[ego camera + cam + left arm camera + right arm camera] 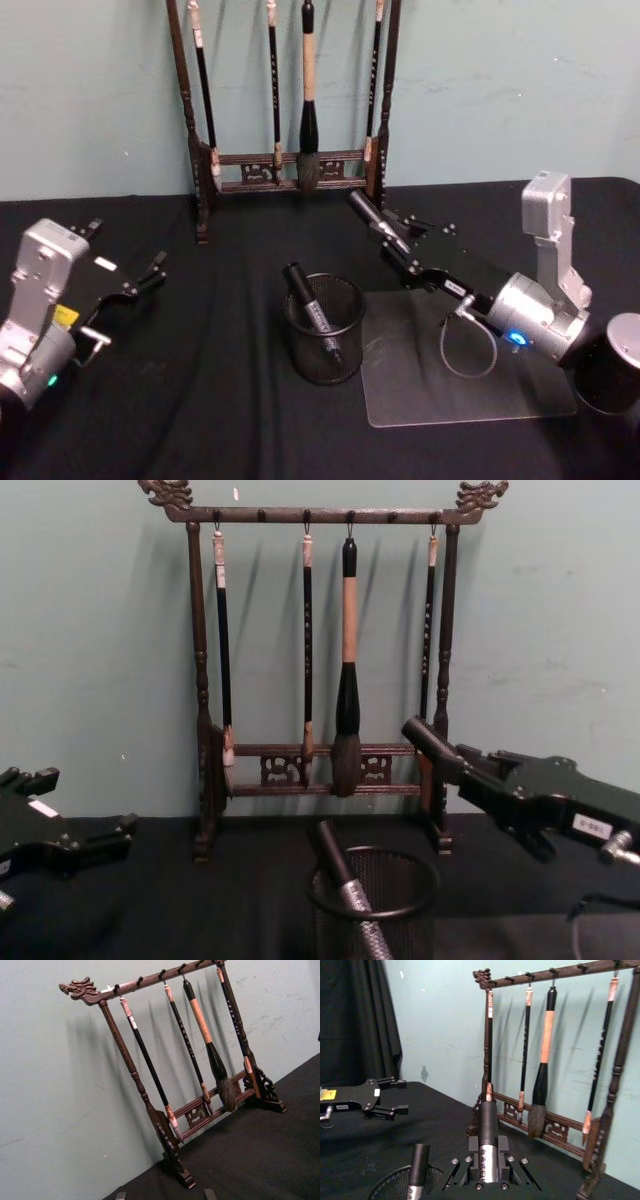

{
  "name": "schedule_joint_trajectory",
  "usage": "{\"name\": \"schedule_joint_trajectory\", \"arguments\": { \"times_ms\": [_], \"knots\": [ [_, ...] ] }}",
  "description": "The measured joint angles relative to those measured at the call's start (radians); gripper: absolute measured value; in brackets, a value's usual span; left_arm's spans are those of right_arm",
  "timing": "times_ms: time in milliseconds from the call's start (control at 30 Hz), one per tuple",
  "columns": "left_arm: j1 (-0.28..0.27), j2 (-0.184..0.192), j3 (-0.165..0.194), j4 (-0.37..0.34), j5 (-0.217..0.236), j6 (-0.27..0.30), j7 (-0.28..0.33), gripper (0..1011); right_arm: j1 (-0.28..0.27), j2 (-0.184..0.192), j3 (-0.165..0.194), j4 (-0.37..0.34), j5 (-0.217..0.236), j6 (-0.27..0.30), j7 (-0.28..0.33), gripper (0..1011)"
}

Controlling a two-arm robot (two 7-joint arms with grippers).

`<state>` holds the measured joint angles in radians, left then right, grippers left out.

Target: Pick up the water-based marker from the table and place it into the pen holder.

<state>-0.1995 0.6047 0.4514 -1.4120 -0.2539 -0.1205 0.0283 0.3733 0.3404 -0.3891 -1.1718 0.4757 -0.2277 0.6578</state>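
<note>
My right gripper (402,248) is shut on a water-based marker (368,213), a dark barrel with a silver band. It holds the marker tilted in the air, right of and behind the pen holder (345,352) and just in front of the brush rack's right post. In the right wrist view the marker (488,1127) stands clamped between the jaws. The black mesh pen holder (400,920) has another marker (312,300) leaning inside it. My left gripper (125,250) rests open and empty at the far left of the table.
A tall dark wooden brush rack (285,170) with several hanging brushes stands at the back against the wall. A clear plastic mat (450,375) lies right of the holder. A dark round object (610,372) sits at the right edge. Black cloth covers the table.
</note>
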Motion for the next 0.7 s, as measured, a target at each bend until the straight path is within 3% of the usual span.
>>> {"name": "schedule_joint_trajectory", "arguments": {
  "times_ms": [700],
  "knots": [
    [0.0,0.0,0.0,0.0,0.0,0.0,0.0,1009,0.15,-0.081,-0.077,0.176,0.002,-0.031,0.093,218]
  ]
}}
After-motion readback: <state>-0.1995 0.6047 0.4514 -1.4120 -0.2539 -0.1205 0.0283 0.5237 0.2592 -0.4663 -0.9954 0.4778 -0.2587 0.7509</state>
